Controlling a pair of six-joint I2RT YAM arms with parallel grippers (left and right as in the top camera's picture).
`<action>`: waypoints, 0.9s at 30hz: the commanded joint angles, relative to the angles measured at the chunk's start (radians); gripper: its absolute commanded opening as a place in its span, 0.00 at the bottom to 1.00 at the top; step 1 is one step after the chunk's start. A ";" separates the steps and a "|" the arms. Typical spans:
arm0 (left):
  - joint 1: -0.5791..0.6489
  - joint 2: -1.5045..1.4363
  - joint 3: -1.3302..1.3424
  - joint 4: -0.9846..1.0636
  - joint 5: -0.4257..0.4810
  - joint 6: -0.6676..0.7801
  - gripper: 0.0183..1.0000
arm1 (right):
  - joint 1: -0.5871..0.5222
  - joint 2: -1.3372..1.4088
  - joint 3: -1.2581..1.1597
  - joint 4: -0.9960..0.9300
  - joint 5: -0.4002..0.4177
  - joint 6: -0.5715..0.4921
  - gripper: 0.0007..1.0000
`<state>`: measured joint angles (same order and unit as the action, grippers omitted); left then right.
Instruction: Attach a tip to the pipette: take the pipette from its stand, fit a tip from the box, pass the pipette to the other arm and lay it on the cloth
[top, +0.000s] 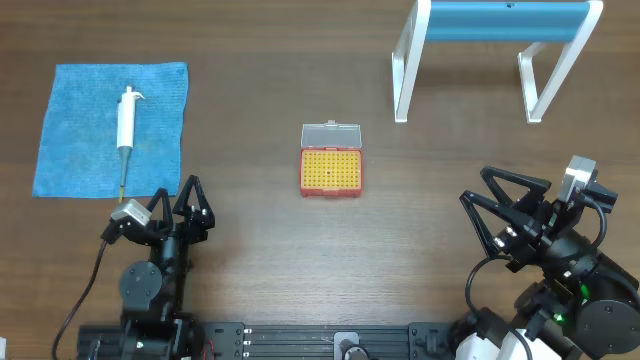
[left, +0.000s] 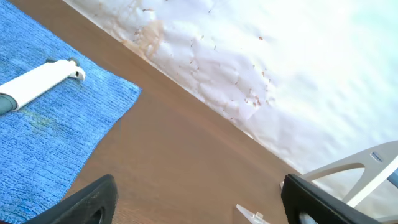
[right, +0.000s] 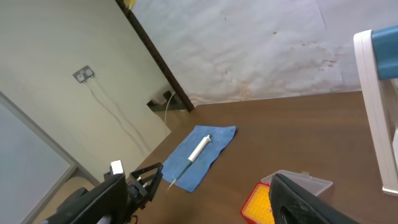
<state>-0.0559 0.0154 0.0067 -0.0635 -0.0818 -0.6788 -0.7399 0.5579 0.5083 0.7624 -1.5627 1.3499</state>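
Last step reads as done: pipette (top: 126, 118) lies flat on the cloth (top: 70, 150), nothing holding it, a thin yellowish tip (top: 122, 174) fitted at its narrow end. Judgement: task looks complete, or a hair short of it; the only thing left to call for is a check that the pipette rests wholly on the cloth and does not roll, with both arms kept clear of it. Left gripper (top: 177, 192) sits low near its base, jaws spread wide, nothing between them; the left wrist view shows the two fingers far apart with bare table in the gap. From this gripper the pipette lies ahead and off to its left, near but not touching, tip end pointing back toward the gripper, the fat handle end farther off. The cloth's near corner lies just beside the gripper. Right gripper (top: 474, 184) is likewise spread and empty, drawn in by its own base; from it the pipette is well apart, far across the table to the left, small on the cloth in the right wrist view. Box (top: 331, 170) stands lid open between the two grippers, forward of both. Stand (top: 500, 20) is ahead of the right gripper, bare of any pipette
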 joint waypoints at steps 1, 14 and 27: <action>-0.003 -0.012 -0.001 -0.008 -0.001 0.009 0.85 | -0.007 -0.003 -0.002 0.002 -0.008 0.014 0.74; -0.003 -0.012 -0.001 -0.008 -0.001 0.009 0.85 | 0.422 0.032 -0.071 -0.121 0.216 -0.959 0.74; -0.003 -0.012 -0.001 -0.008 -0.001 0.009 0.85 | 0.960 -0.044 -0.080 -0.896 1.611 -1.300 0.74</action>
<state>-0.0559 0.0135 0.0071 -0.0647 -0.0818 -0.6788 0.2119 0.5312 0.4232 -0.1349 0.0296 0.0978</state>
